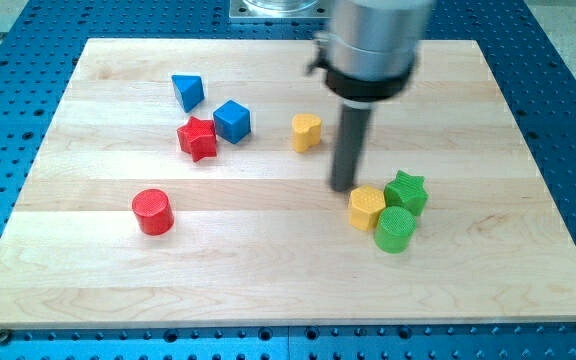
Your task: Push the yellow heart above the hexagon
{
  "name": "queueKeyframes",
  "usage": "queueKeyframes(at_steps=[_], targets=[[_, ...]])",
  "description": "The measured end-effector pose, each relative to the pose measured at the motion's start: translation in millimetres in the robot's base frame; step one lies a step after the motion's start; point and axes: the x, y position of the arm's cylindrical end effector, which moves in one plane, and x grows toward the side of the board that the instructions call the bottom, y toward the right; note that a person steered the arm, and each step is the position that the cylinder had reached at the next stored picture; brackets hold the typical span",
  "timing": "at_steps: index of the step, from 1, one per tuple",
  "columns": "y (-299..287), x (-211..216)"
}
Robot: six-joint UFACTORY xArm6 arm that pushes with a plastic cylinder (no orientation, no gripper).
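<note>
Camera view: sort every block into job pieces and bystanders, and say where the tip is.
Job:
yellow heart
yellow hexagon
my tip, just above-left of the hexagon, below-right of the heart

Lying about:
blue triangle
blue cube
red star
red cylinder
green star
green cylinder
</note>
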Motion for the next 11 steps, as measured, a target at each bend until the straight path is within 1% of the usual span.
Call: queueKeyframes(at_steps=[1, 2, 3, 4, 5, 6, 7, 8, 9, 10, 11], targets=[[-52.4, -25.0], [-42.8, -84.0], [23.1, -73.6], [51.8, -8.6], [33.4, -24.7], [-21.6, -6.0], [14.0, 42.5], [26.6, 40.9], [1.3, 33.9], [18.4, 17.9], [51.7, 17.7]])
